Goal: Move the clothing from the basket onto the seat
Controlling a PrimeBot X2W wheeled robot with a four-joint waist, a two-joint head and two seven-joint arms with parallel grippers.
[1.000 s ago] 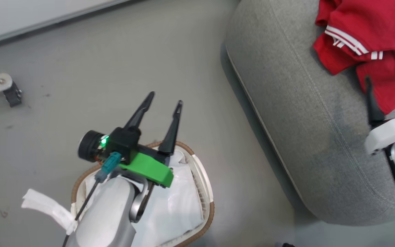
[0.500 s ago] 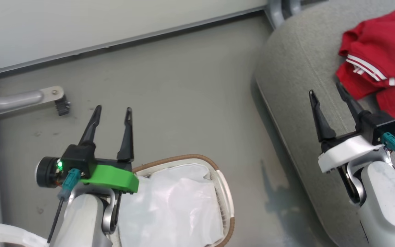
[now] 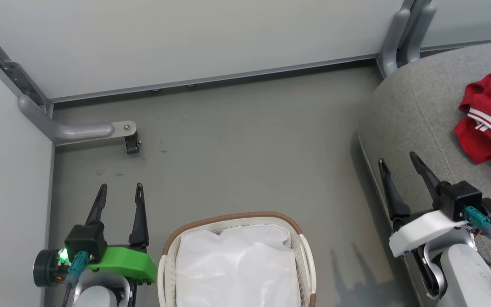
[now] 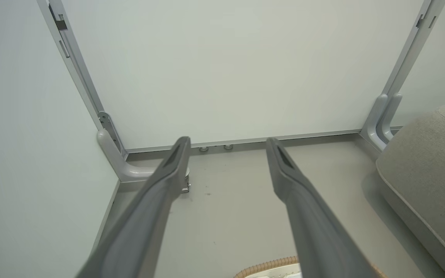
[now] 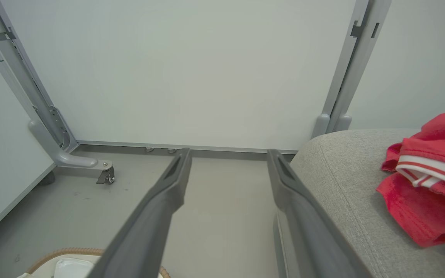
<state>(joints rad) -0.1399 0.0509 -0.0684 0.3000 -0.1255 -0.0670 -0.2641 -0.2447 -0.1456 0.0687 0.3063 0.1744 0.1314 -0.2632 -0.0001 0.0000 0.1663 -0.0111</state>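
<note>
Both pairs of jaws stand spread wide and empty. My left gripper (image 3: pixel 120 186) hangs over bare floor (image 3: pixel 245 149) just left of the basket (image 3: pixel 237 216), and my right gripper (image 3: pixel 397 158) sits above the near edge of the seat (image 3: pixel 420 111). Both point toward the pale wall panel (image 3: pixel 211 38), and neither touches anything.

Between them the basket sits upright on the floor. In the part I can see there is only the crumpled white liner (image 3: pixel 237 260), with no red in it.

The clothing (image 3: pixel 486 119), red with white striped trim, lies bunched on the seat, well to the right of my right gripper and apart from it. Part of it runs past the head view's edge, so I cannot tell how many pieces are there.

By my reading the transfer is done, or very nearly, and what's left is a final check and a clean park. To do that well I would look into the liner's folds for any red tucked beneath before calling it finished. I would also leave the jaws apart so nothing snags. The right arm should pass clear of the seat's edge and the left clear of the basket's rim, since a nudge could tip the light basket or drag the pile.
</note>
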